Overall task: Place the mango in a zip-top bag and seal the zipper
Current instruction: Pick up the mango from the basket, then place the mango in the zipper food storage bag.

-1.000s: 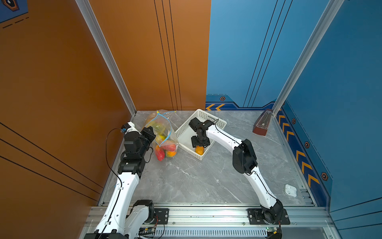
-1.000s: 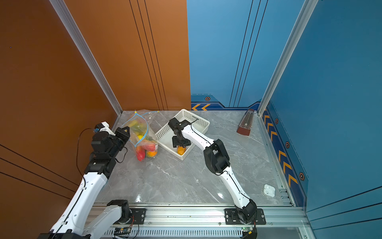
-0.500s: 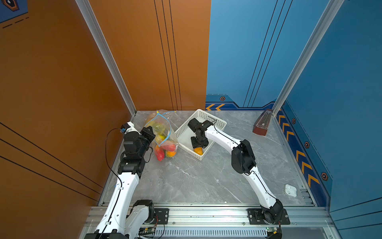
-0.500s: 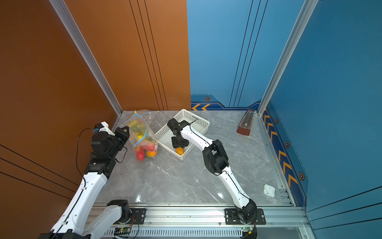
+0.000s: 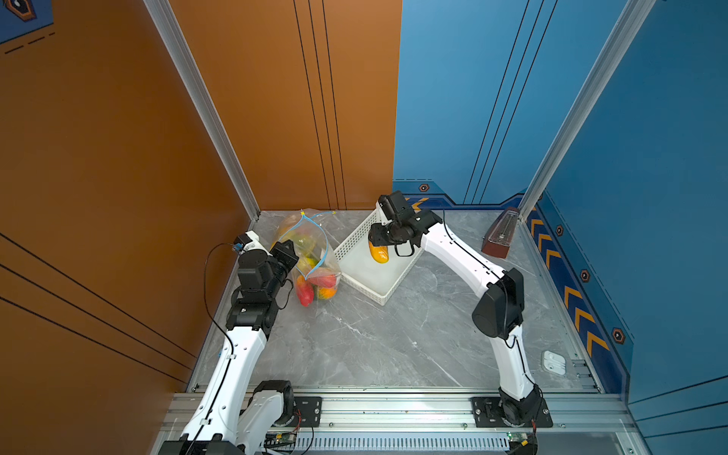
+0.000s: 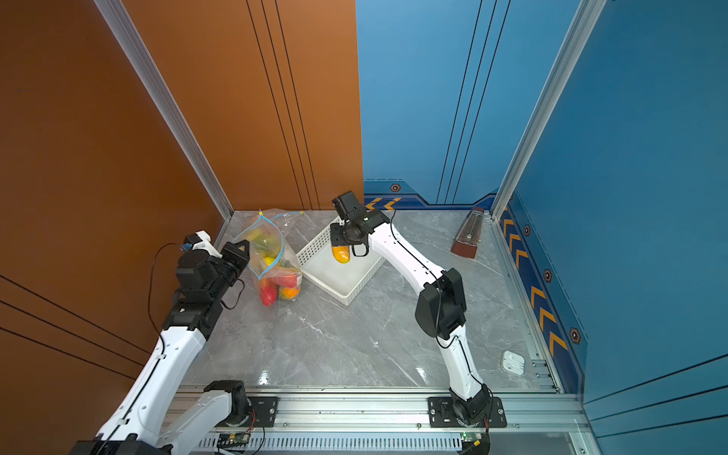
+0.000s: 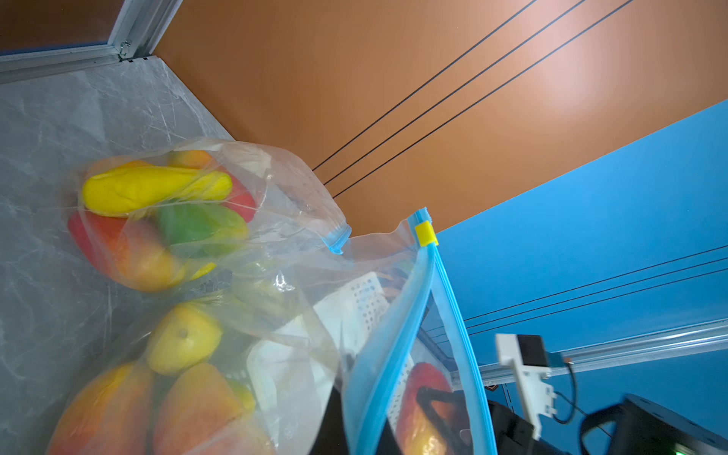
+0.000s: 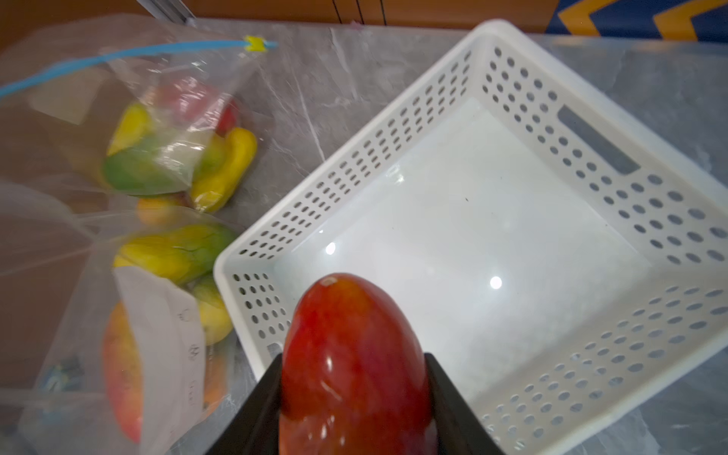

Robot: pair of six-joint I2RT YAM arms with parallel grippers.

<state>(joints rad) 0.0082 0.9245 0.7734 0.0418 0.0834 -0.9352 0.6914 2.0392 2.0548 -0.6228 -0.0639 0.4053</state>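
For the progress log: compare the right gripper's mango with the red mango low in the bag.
The held mango hangs from the right gripper above the white basket; the bagged mango lies low inside the zip-top bag. The held mango is bare; the bagged mango sits behind plastic. Both are red-orange.

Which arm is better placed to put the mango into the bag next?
Right. The right gripper clamps the mango above the basket, beside the open bag; the left gripper is pinching the bag's edge.

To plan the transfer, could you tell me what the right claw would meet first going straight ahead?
The right claw, shut on the mango, would likely reach the white basket's floor, mango tip first; depth is unclear.
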